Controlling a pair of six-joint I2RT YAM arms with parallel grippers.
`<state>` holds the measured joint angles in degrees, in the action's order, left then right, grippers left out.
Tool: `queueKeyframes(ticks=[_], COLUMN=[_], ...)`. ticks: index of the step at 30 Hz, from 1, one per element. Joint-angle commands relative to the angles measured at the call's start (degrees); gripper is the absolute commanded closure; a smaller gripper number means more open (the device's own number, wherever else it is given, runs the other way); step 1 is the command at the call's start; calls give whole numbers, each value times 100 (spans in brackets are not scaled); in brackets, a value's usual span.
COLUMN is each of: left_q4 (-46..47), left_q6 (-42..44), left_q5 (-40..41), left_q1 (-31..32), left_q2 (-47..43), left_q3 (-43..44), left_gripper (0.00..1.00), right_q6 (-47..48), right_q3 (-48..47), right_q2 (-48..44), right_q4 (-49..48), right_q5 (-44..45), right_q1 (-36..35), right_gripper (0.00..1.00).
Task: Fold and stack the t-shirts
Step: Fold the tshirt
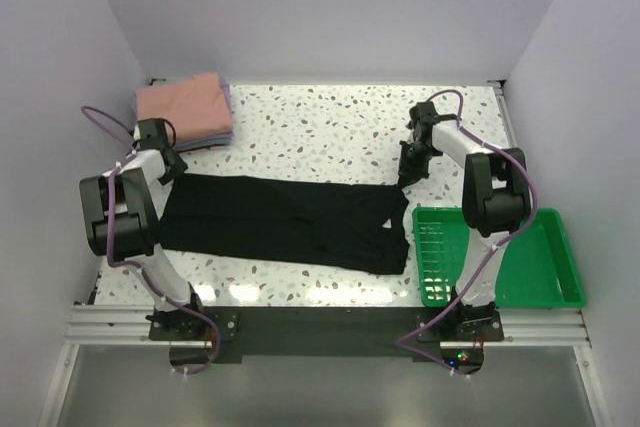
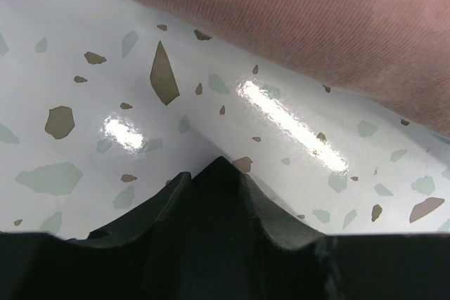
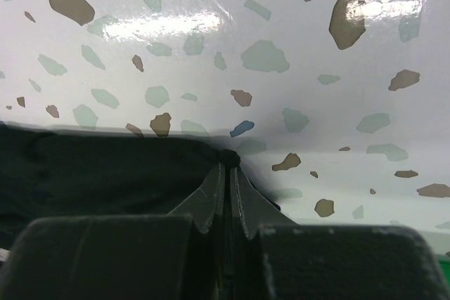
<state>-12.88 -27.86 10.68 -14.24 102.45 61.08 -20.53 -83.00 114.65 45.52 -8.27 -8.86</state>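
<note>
A black t-shirt lies spread flat across the middle of the table. My left gripper is at its far left corner. In the left wrist view its fingers stand partly apart with black cloth between them, and the left gripper is closing on the shirt. My right gripper is at the far right corner. In the right wrist view the right gripper is shut on a small pinch of the shirt's edge. A folded salmon-pink shirt tops a stack with lavender cloth beneath it.
A green plastic tray sits at the near right, just right of the black shirt's right end. White walls close the table on three sides. The folded stack stands just beyond my left gripper at the far left.
</note>
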Motion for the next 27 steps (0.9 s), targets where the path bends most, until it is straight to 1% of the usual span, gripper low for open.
queueKeyframes(ticks=[1, 3, 6, 10, 12, 13, 17, 27], left_q4=[199, 155, 163, 190, 181, 190, 128, 14], left_q6=[79, 52, 35, 17, 0, -18, -44, 70], left_q5=[101, 163, 154, 154, 198, 207, 277, 707], left_q1=[18, 18, 18, 44, 44, 44, 53, 9], left_q2=[125, 161, 240, 310, 319, 328, 319, 179], left_q3=[44, 44, 27, -26, -43, -78, -105, -8], left_gripper=[63, 64, 67, 69, 76, 85, 100, 100], right_q6=[32, 76, 102, 120, 129, 120, 102, 6], right_q3=[21, 21, 47, 56, 74, 74, 100, -67], right_q2=[-364, -391, -408, -417, -409, -426, -478, -549], right_q4=[-43, -8, 10, 1, -16, -25, -60, -34], right_q5=[-78, -69, -78, -104, -122, -113, -96, 273], right_q1=[25, 34, 25, 34, 25, 25, 34, 34], right_gripper=[100, 100, 100, 100, 100, 100, 100, 100])
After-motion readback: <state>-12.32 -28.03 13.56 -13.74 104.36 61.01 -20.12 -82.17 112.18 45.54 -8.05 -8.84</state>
